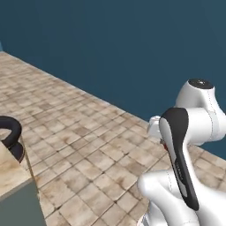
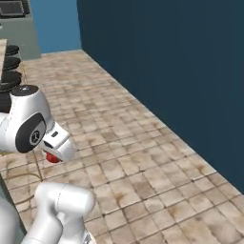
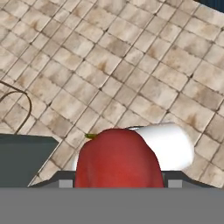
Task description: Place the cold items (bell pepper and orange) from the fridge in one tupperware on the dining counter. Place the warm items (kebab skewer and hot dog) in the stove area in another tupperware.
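- Open tiled floor (image 1: 88, 145) all round me, dark blue wall (image 1: 132, 48) along the far side; nothing on the tiles between me and that wall.
- Left base view: counter corner (image 1: 15, 185) at near left with a beige top and grey side, and a black stool (image 1: 11, 132) on a thin wire frame just behind it.
- Right base view: the wall (image 2: 181, 71) runs down the right side; a row of black stools (image 2: 9, 71) stacks away at far left, and a lighter blue wall (image 2: 55, 26) with a grey cabinet (image 2: 19, 28) closes the far end.
- Hand view looks down at floor tiles (image 3: 131, 65); grey counter edge (image 3: 22, 159) and a curved thin wire at near left.
- The stool row and the far cabinet come from the right base view; the left base view gives the counter corner instead.
- Gripper (image 2: 53, 157): my own arm links cover most of it in both base views. A bit of red shows under the hand.
- Hand view settles it: red bell pepper (image 3: 118, 159) sits right between my fingers, green stem at its top left.
- Jaws stand fairly wide, clamped on the bell pepper; it's off the floor, carried at the hand.
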